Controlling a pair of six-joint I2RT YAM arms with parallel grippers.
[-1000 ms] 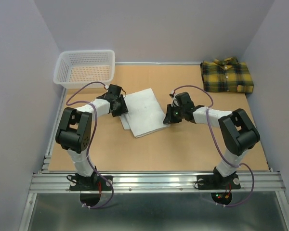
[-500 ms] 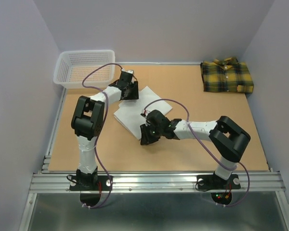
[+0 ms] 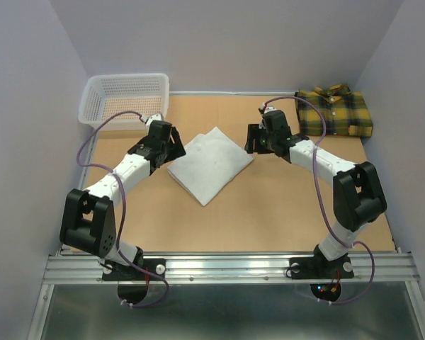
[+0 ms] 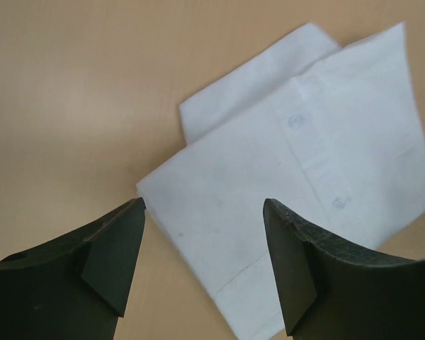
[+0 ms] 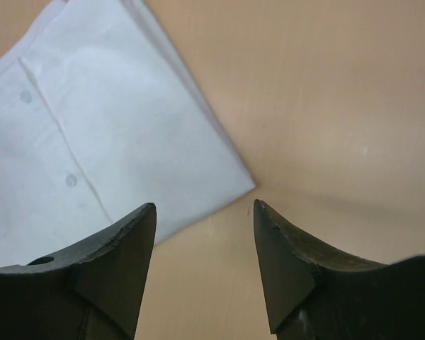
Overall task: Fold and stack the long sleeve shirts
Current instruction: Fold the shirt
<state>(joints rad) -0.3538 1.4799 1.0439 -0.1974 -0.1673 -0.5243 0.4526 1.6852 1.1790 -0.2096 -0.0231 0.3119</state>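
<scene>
Plainly, the left gripper (image 3: 171, 146) and the right gripper (image 3: 256, 139) both had their jaws apart and held nothing. The folded white shirt (image 3: 211, 164) lay flat between them, one corner below each gripper's open fingers. The folded plaid shirt (image 3: 334, 113) lay to the right of the right gripper, clear of it.

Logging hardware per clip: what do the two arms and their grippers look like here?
Both arms, left arm and right arm, have white links with bulky black joint housings. A thin purple cable loops along each. The left gripper and right gripper are black, with two broad, wedge-shaped matte fingers. No markings show.
</scene>
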